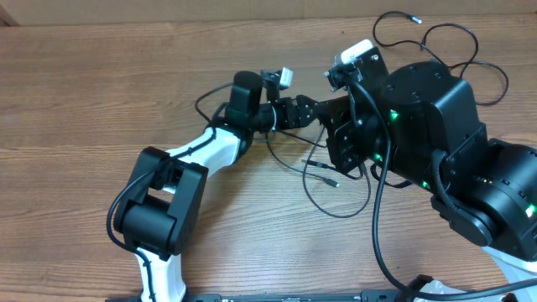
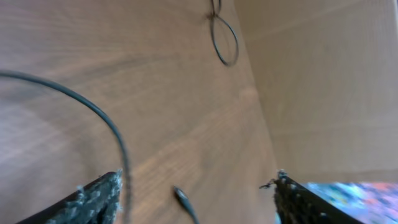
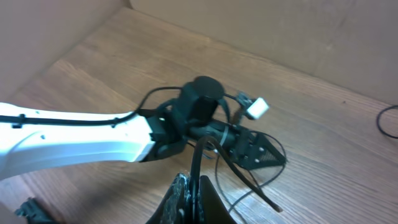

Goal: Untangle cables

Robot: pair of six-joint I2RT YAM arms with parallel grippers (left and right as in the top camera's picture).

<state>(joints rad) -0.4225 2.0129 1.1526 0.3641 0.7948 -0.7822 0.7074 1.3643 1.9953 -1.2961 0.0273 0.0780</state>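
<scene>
Thin black cables lie in loose loops on the wooden table at its middle, one silvery plug among them. My left gripper reaches in from the left and stands open just above them. In the left wrist view a cable strand runs down beside the left finger, and a plug end lies between the fingers, untouched. My right gripper is shut on a black cable that rises from its tips toward the left gripper. Another cable loops at the far right.
The bulky black right arm covers the right side of the table. The white left arm crosses from the front left. A cardboard wall stands behind the table. A further cable loop lies beyond the left gripper.
</scene>
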